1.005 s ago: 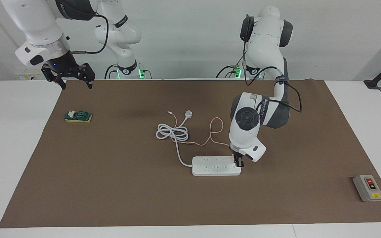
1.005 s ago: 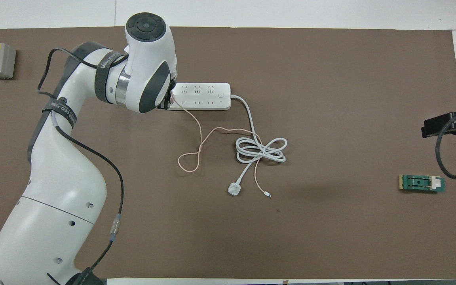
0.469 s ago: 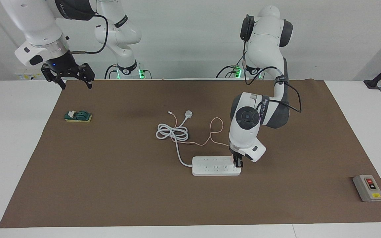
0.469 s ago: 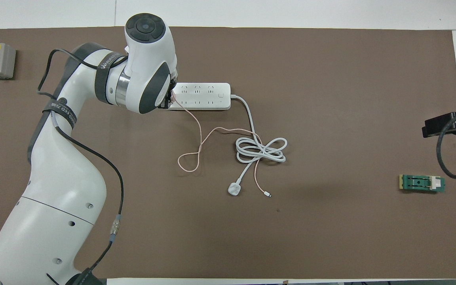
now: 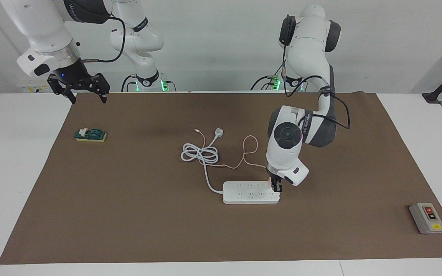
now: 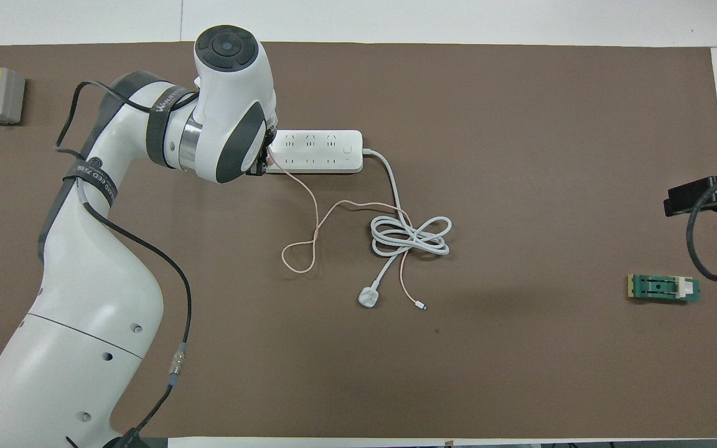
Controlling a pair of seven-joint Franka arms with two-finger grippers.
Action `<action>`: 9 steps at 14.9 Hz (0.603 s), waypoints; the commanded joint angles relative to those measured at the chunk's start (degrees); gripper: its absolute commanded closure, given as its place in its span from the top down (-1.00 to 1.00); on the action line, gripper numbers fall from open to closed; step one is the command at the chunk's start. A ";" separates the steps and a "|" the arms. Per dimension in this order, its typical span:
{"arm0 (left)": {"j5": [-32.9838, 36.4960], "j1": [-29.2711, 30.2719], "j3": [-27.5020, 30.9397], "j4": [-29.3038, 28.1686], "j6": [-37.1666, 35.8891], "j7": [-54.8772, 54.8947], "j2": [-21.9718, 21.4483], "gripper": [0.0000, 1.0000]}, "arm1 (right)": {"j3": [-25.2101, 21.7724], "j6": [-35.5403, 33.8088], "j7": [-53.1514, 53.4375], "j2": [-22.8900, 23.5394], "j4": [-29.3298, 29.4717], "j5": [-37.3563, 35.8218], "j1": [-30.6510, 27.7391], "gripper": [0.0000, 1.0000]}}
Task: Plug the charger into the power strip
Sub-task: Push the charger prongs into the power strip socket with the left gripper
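The white power strip [image 5: 249,192] lies flat on the brown mat, and also shows in the overhead view [image 6: 318,151]. My left gripper [image 5: 276,186] points down at the strip's end toward the left arm's side. It is shut on the small pale-pink charger [image 5: 269,183], which sits on the strip's end socket. From above, the wrist hides the charger and most of the gripper [image 6: 263,163]. The thin pink cable [image 5: 250,148] loops from the charger toward the robots [image 6: 310,211]. My right gripper [image 5: 78,90] waits open and empty, raised over the mat's side edge.
The strip's thick white cord is coiled [image 5: 200,153] nearer the robots and ends in a round white plug [image 5: 218,132]. A grey switch box [image 5: 427,218] sits at the left arm's end. A green and yellow block [image 5: 91,135] lies at the right arm's end.
My left wrist has shifted slightly toward the robots while the gripper stays at the strip's end. The strip and the right arm have not moved.
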 commanded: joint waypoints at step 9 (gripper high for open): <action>-0.89 -0.55 0.33 -4.62 5.16 0.77 -1.15 -1.00 | 0.46 0.50 -1.27 -0.91 -0.64 -0.16 -0.92 1.00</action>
